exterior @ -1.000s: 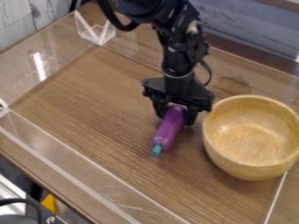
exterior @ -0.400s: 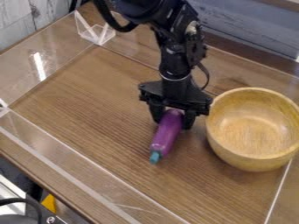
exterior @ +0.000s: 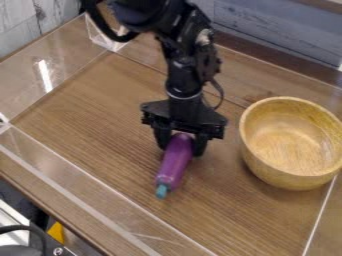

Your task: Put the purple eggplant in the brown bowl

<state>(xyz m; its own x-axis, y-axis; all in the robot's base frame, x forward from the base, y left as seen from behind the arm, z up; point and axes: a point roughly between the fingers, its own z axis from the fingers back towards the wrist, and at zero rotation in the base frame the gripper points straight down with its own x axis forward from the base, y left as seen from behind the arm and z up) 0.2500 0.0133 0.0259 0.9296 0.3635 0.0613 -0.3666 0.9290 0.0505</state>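
Observation:
The purple eggplant (exterior: 174, 160) lies on the wooden table with its teal stem tip pointing to the near left. My gripper (exterior: 182, 138) points straight down over the eggplant's thick upper end. Its two black fingers (exterior: 155, 128) stand on either side of that end and are closed against it. The eggplant's lower part seems to rest on the table. The brown bowl (exterior: 293, 175) stands upright and empty to the right, a short gap from the gripper.
Clear acrylic walls (exterior: 80, 200) run along the table's near left and far left edges. A clear acrylic stand (exterior: 107, 35) is at the back left. A grey wall closes off the back.
The gripper has moved to the near left, away from the bowl, and the eggplant has come with it between the fingers. The bowl sits slightly farther back.

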